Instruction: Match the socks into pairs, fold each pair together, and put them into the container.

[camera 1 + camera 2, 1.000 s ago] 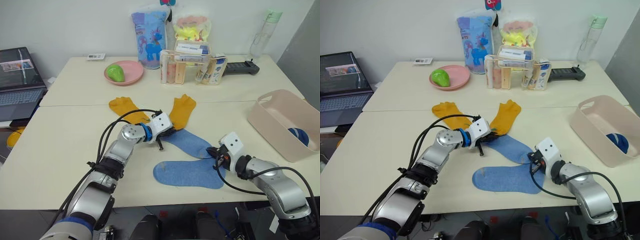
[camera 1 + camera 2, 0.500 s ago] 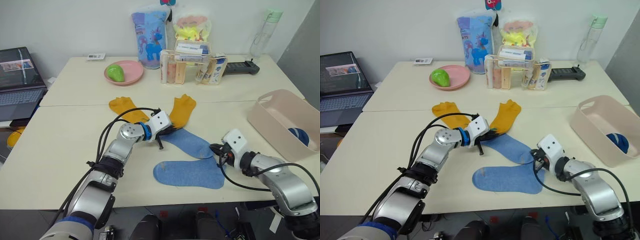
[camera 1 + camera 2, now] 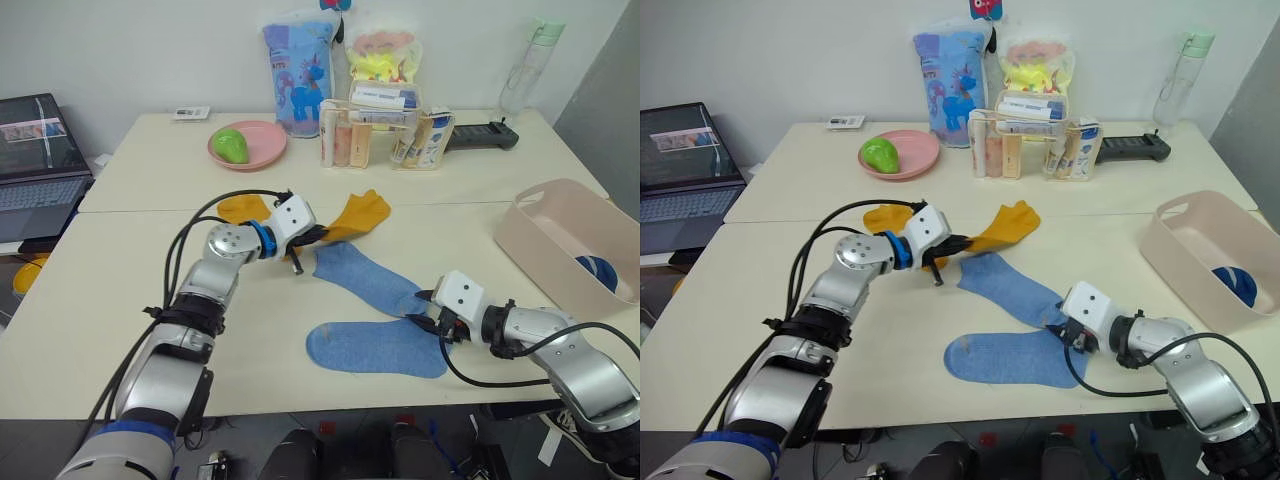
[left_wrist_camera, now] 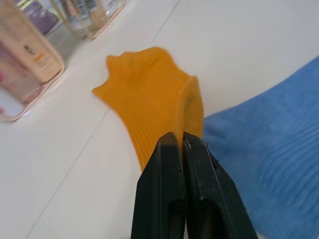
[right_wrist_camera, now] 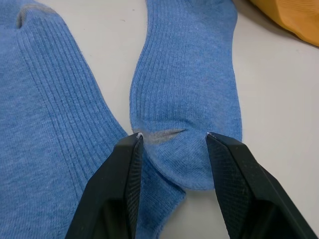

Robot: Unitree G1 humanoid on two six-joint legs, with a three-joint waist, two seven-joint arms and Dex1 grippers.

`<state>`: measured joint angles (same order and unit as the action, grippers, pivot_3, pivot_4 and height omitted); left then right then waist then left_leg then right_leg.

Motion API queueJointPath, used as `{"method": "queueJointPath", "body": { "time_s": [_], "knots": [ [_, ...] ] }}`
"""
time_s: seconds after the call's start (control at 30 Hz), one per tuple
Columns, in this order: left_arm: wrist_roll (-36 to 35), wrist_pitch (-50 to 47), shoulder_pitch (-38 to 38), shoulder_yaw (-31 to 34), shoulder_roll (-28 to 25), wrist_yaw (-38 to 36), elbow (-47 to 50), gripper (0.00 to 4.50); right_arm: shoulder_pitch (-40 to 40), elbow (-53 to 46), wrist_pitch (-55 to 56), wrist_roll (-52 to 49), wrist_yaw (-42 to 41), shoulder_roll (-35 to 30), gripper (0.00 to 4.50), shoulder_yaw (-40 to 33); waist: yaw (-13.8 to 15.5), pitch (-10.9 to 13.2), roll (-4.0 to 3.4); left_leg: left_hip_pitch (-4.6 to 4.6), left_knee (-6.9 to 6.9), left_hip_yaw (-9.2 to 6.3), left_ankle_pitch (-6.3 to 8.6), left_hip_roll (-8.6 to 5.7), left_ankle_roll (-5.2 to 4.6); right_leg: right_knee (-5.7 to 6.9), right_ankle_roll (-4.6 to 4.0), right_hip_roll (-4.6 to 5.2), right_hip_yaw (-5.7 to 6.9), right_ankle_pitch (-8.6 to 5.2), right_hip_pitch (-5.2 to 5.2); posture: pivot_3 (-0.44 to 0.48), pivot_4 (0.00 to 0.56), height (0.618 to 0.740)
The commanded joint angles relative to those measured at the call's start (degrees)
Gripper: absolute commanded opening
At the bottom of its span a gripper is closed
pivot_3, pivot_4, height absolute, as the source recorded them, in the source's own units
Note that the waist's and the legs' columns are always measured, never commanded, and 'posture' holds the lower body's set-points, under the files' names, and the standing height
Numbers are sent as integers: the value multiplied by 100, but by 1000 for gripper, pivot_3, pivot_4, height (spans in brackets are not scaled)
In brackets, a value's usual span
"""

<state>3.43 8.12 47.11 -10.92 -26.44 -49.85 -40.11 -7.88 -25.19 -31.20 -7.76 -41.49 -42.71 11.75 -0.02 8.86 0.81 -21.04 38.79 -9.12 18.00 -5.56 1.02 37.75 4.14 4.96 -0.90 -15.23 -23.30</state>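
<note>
Left gripper (image 4: 180, 142): fingers pressed together, pinching the cuff edge of a mustard sock (image 3: 352, 214), which lifts into a ridge where it is gripped.
Right gripper (image 5: 172, 144): fingers spread, straddling the toe end of the upper blue sock (image 3: 368, 282), tips down at the cloth but not closed on it.
Lower blue sock (image 3: 375, 347): lies flat near the front edge of the table, its end touching the upper one's toe just by the right gripper.
Second mustard sock (image 3: 243, 208): flat on the table, partly hidden behind the left arm, near the first.
Navy socks: a dark blue bundle (image 3: 597, 270) sits inside the container (image 3: 560, 240), at the table's right edge; I cannot tell whether it is one sock or two.
How the socks will handle: light, limp knit that folds and drags rather than slides. A pinch on one edge lifts only that layer, so the cuff or toe, taken through the full thickness, looks the safer hold. Because the two blue socks touch, closing here could catch both.
Surface: pale, smooth, matte table (image 3: 120, 290) with a seam running across it; likely little grip on cloth.
Room: at the back stand a pink plate (image 3: 262, 143) with a green object, printed pouches, a clear organizer with bottles (image 3: 385, 135), a water bottle and a dark remote-like device; a laptop (image 3: 35, 160) sits off to the left.
</note>
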Motion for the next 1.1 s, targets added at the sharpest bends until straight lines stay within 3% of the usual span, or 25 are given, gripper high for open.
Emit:
{"method": "queueJointPath", "body": {
  "time_s": [0.03,0.23,0.27,0.37,0.53,0.73,0.83,0.93,1.1],
  "knots": [
    [353,535,219,-65,-153,273,-435,0,-65,61,280,229,-85,-77,2162,85,1,0,0,0,0,0,0,0,0,0,0,0,1,0,0,0,150,740],
    [521,870,163,-79,17,471,-694,0,-135,190,369,440,-191,-83,2162,170,9,1,1,-2,2,-1,0,-2,0,1,0,-1,2,0,0,0,150,740],
    [446,823,135,-31,41,421,-658,204,-135,203,373,453,-196,-72,2193,160,9,1,2,-3,2,-3,0,-2,0,1,0,-1,4,0,0,0,150,740],
    [209,614,23,123,45,240,-450,922,-117,182,391,457,-279,-60,2206,150,-5,1,2,-4,2,-2,0,0,0,2,0,0,2,0,-2,0,150,740],
    [9,485,-205,316,-277,26,61,2487,-35,-90,202,221,-462,-71,2206,33,-12,1,1,-4,2,-2,0,3,0,4,0,0,-1,0,-5,0,150,740],
    [-670,255,-755,455,-510,-840,1259,4385,-69,-138,195,176,-520,-60,2206,0,5,1,1,-5,3,-4,0,2,0,2,0,3,1,0,-5,0,150,740],
    [-834,76,-1111,393,-571,-1084,1930,4449,-106,-64,197,210,-476,-50,2206,4,-2,1,1,-6,4,-4,0,2,0,3,0,3,0,0,-5,0,150,740],
    [-1278,-570,-1784,139,-475,-1355,3382,4449,-145,151,259,380,-410,-83,2206,59,-14,0,-1,-5,3,-3,0,3,0,3,0,3,-6,0,-6,0,150,740],
    [-1285,-1043,-2007,11,-183,-1062,3976,4500,-214,335,296,360,-360,57,935,-30,19,0,0,-5,6,-7,0,3,0,7,-1,2,-1,1,-1,0,150,740]
  ]
}}
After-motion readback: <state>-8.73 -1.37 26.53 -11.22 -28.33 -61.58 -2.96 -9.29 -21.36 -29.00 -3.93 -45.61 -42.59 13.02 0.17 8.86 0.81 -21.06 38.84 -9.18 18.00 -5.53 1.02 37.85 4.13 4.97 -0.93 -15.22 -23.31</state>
